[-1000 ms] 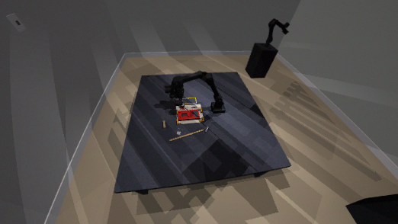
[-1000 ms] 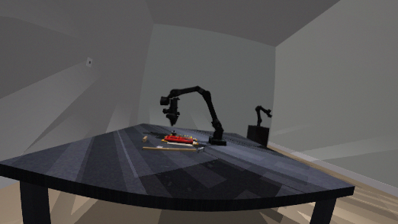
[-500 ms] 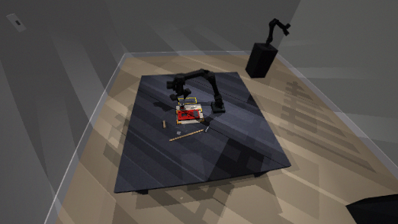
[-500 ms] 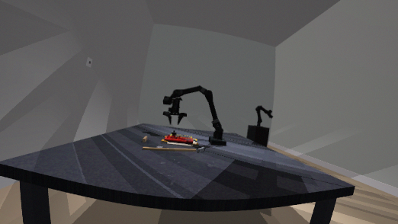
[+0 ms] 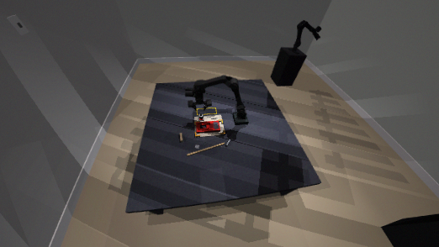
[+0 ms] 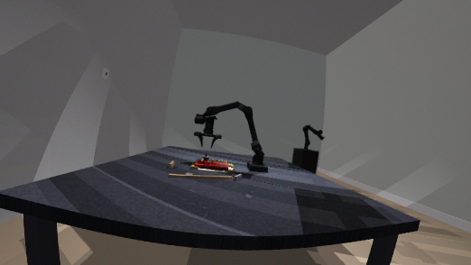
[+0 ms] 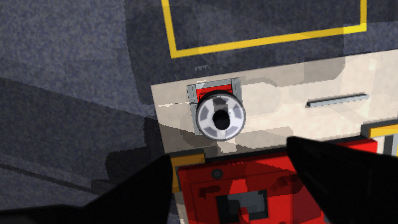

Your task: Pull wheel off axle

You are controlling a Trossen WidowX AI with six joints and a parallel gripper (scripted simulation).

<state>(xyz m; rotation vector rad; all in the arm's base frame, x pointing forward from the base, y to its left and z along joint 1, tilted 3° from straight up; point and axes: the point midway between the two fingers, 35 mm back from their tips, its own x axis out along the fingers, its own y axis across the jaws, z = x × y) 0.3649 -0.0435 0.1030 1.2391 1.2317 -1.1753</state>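
The wheel [image 7: 220, 117] [image 5: 202, 114] [image 6: 206, 158] is grey-white with a dark hub. It sits on the upright axle at the far edge of a beige board [image 7: 280, 105] that carries a red fixture [image 7: 260, 185] [image 5: 208, 126] [image 6: 211, 164]. The marked area is a yellow rectangle outline [image 7: 265, 41] [image 5: 216, 111] on the dark table just beyond the board. My gripper [image 7: 228, 154] [image 5: 199, 108] [image 6: 207, 143] is open and empty. It hangs well above the wheel, with its dark fingers spread to either side in the wrist view.
A long wooden stick [image 5: 206, 149] [image 6: 200, 176], a small wooden block [image 5: 181, 136] [image 6: 171, 164] and a small metal part [image 5: 228, 143] [image 6: 236, 177] lie on the table in front of the board. The arm's base [image 5: 240, 118] [image 6: 257, 168] stands to the right. A black box with a second arm [image 5: 288, 65] [image 6: 306, 159] stands off the table.
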